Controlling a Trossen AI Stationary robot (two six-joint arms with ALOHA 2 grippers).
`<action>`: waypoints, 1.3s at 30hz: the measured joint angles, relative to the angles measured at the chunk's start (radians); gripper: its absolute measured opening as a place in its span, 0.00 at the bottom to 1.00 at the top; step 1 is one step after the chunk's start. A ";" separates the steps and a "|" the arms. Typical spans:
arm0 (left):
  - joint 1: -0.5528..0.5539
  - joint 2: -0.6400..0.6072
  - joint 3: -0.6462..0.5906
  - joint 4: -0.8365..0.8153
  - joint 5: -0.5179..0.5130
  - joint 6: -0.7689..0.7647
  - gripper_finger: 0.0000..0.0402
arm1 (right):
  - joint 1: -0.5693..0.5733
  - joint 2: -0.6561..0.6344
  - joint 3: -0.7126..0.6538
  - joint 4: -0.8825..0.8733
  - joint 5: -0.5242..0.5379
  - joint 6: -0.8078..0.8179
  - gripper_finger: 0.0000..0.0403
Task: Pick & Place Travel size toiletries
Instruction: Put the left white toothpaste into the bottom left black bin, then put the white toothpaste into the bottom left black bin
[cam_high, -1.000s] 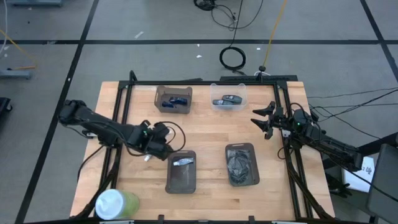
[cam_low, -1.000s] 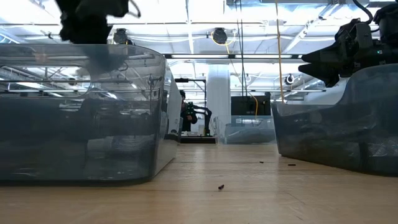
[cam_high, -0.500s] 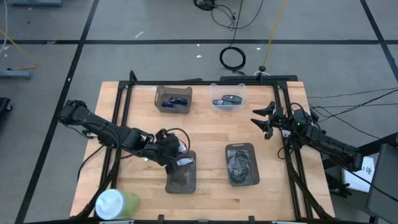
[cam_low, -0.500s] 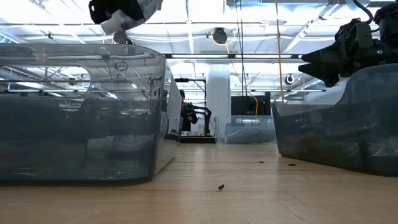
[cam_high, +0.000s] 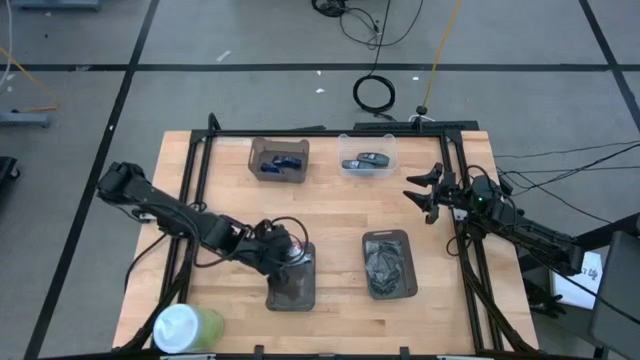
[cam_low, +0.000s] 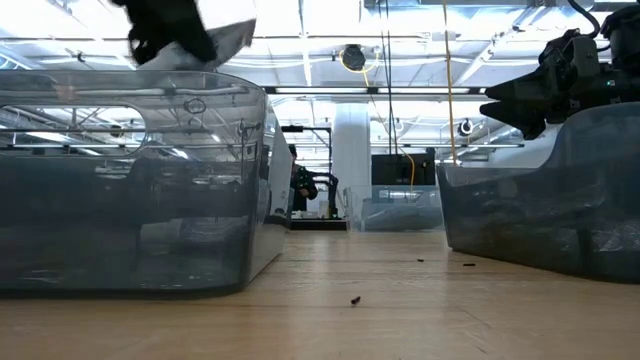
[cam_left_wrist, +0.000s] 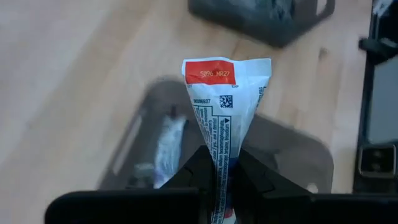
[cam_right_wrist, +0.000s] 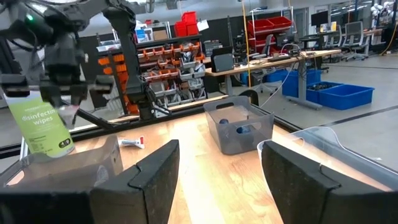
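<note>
The left arm reaches from the table's left edge across toward the near middle, its left gripper (cam_high: 283, 249) well above the table with its fingers (cam_left_wrist: 200, 167) pinched shut on a tube (cam_left_wrist: 225, 106). The right arm lies along the table's right edge, its right gripper (cam_high: 422, 194) pointing inward above the surface, fingers (cam_right_wrist: 149, 171) spread wide apart and holding nothing.

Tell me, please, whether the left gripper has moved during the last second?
Yes. The left gripper, shut on a toiletry tube, has moved rightward from the bare wood to above the dark tray.
</note>
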 joint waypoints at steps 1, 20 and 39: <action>0.000 0.000 -0.021 0.021 0.023 -0.010 0.08 | 0.000 0.000 0.000 0.000 0.000 0.000 0.54; 0.019 -0.002 -0.245 0.314 0.093 -0.088 0.08 | 0.000 0.003 0.000 0.000 0.000 0.000 0.54; 0.046 -0.005 -0.245 0.344 0.194 -0.084 0.44 | 0.000 0.003 0.000 0.000 0.000 0.000 0.54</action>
